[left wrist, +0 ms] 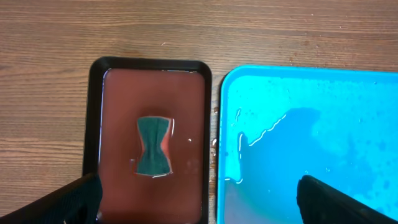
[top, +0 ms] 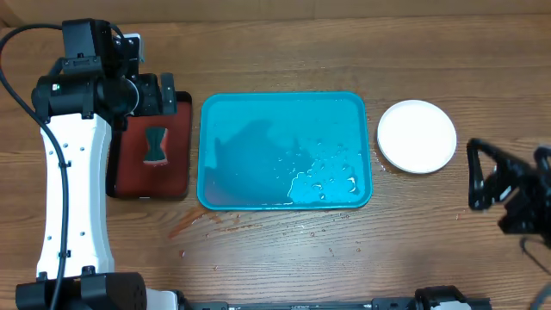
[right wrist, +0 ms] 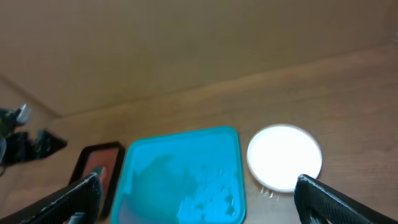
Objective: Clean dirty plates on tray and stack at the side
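Observation:
The turquoise tray lies mid-table, wet, with no plate on it. It also shows in the left wrist view and the right wrist view. A white plate sits on the table just right of the tray, and shows in the right wrist view. The light blue and yellow-green plates are not in view. My left gripper hangs open and empty over the dark red tray, its fingers wide apart. My right gripper is open and empty at the far right, raised, looking down at tray and plate.
A black-rimmed dark red tray left of the turquoise tray holds a green sponge in reddish water. Water drops pool on the turquoise tray's front right. Wet smears mark the table in front of the tray.

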Controlling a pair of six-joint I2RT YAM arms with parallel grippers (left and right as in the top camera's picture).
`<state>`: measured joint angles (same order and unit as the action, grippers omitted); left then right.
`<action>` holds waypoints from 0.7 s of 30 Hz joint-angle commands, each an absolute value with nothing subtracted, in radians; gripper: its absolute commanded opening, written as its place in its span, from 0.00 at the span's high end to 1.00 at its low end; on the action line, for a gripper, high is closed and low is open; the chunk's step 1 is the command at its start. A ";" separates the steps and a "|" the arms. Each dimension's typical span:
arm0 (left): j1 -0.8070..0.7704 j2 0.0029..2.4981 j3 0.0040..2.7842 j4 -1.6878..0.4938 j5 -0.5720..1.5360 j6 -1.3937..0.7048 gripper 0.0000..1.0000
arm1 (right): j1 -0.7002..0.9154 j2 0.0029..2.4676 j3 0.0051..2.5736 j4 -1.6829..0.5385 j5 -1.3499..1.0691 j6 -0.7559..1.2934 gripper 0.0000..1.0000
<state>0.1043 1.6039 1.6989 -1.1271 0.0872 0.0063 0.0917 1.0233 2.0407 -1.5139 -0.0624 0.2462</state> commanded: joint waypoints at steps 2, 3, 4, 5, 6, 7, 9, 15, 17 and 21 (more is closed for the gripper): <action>0.102 1.608 1.712 -1.126 0.104 -0.003 0.00 | 0.052 0.950 1.842 -1.340 -0.048 0.176 0.00; 0.102 1.608 1.712 -1.126 0.104 -0.003 0.00 | 0.044 0.913 1.756 -1.261 -0.057 0.160 0.00; 0.102 1.608 1.712 -1.126 0.104 -0.003 0.00 | 0.038 0.884 1.693 -1.204 -0.071 0.144 0.00; 0.102 1.608 1.712 -1.126 0.104 -0.003 0.00 | 0.032 0.844 1.608 -1.128 -0.089 0.121 0.00; 0.102 1.608 1.712 -1.126 0.104 -0.003 0.00 | 0.028 0.811 1.541 -1.067 -0.103 0.103 0.00; 0.102 1.608 1.712 -1.126 0.104 -0.003 0.00 | 0.022 0.768 1.452 -0.988 -0.118 0.091 0.00; 0.102 1.608 1.712 -1.126 0.104 -0.003 0.00 | 0.009 0.686 1.285 -0.841 -0.142 0.081 0.00; 0.102 1.608 1.712 -1.126 0.104 -0.003 0.00 | 0.001 0.462 0.838 -0.470 -0.179 0.081 0.00; 0.102 1.608 1.712 -1.126 0.104 -0.003 0.00 | 0.001 0.401 0.716 -0.381 -0.178 0.081 0.00; 0.102 1.608 1.712 -1.126 0.104 -0.003 0.00 | 0.001 0.292 0.487 -0.196 -0.182 0.081 0.00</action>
<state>0.1043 1.6039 1.6989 -1.1294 0.0944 0.0063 0.0063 0.3603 0.6098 -0.2722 -0.1680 0.0914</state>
